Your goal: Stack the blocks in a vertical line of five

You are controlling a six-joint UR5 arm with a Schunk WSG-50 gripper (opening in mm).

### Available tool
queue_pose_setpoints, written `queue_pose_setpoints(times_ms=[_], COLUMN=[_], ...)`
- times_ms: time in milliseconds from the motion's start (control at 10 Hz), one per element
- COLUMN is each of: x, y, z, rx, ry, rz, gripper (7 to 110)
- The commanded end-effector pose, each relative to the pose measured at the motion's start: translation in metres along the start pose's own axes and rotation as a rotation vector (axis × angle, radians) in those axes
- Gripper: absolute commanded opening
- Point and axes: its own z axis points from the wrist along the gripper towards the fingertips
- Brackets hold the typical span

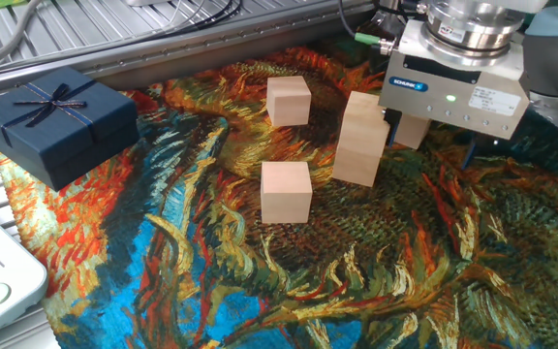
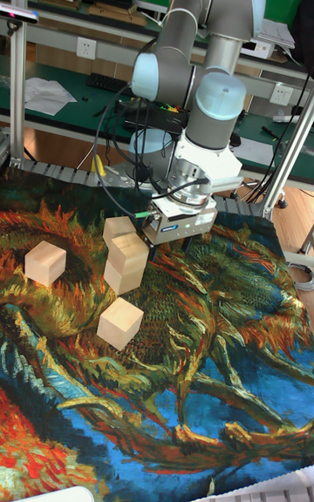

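At the far left of the fixed view, a dark navy gift box [image 1: 54, 121] with a ribbon bow is set on the edge of a colourful painted cloth [image 1: 211, 281]. Further right, one pale wooden block [image 1: 288, 101] is placed toward the back and another [image 1: 286, 192] lies nearer the front, well apart. Right of these, two blocks are stacked [image 1: 361, 141], slightly askew. Just beside that stack, the gripper [image 1: 432, 136] is held low over the cloth, and a fifth block [image 1: 411, 129] is partly hidden behind its body. Whether the fingers are spread or pinching that block cannot be told.
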Motion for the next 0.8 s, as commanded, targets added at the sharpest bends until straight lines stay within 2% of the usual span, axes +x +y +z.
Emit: queue_pose_setpoints(times_ms=[0, 400, 700], x=[-0.004, -0.006, 0.0], y=[0.004, 0.014, 0.02], z=[0.001, -0.001, -0.008], rx=[-0.012, -0.048, -0.063], ry=[-0.012, -0.02, -0.005], rz=[0.012, 0.031, 0.048], gripper=[88, 88, 88])
